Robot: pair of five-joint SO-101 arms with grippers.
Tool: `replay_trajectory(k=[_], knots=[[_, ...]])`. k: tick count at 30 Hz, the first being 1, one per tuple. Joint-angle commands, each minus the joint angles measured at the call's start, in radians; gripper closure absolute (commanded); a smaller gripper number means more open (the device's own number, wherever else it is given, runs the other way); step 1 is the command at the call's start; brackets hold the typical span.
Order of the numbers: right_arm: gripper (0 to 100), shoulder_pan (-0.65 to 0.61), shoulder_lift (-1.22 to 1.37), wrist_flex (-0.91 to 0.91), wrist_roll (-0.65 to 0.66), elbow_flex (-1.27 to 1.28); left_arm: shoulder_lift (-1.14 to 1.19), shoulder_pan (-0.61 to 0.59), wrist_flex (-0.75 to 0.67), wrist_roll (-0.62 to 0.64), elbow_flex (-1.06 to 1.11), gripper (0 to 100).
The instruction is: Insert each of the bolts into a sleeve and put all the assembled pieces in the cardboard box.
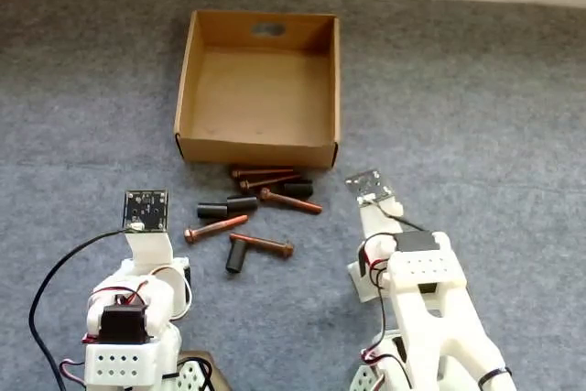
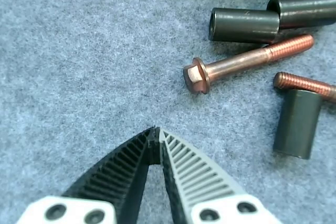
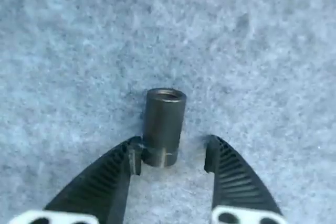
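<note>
Dark sleeve (image 3: 164, 124) is seen between the spread right jaws; the left jaws are pressed together near a copper bolt (image 2: 247, 64).

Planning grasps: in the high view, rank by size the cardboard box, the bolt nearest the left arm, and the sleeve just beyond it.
1. cardboard box, by far largest.
2. bolt, long and thin.
3. sleeve, thicker but clearly shorter than the bolt.
All sit on the same carpet, so camera nearness barely matters.
</note>
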Motion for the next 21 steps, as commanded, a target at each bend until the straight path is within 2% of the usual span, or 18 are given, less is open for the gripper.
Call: replay_trajectory(k=[1, 9, 21], knots=[[80.0, 0.01, -0.01, -0.015, 0.011, -0.022, -0.002, -0.001, 0.003, -0.002, 0.018, 99], [80.0, 0.01, -0.01, -0.015, 0.011, -0.094, -0.002, -0.001, 0.003, -0.002, 0.018, 99], [80.0, -0.018, -0.008, -0.077, 0.015, -0.061, -0.002, -0.001, 0.003, -0.002, 0.018, 99]])
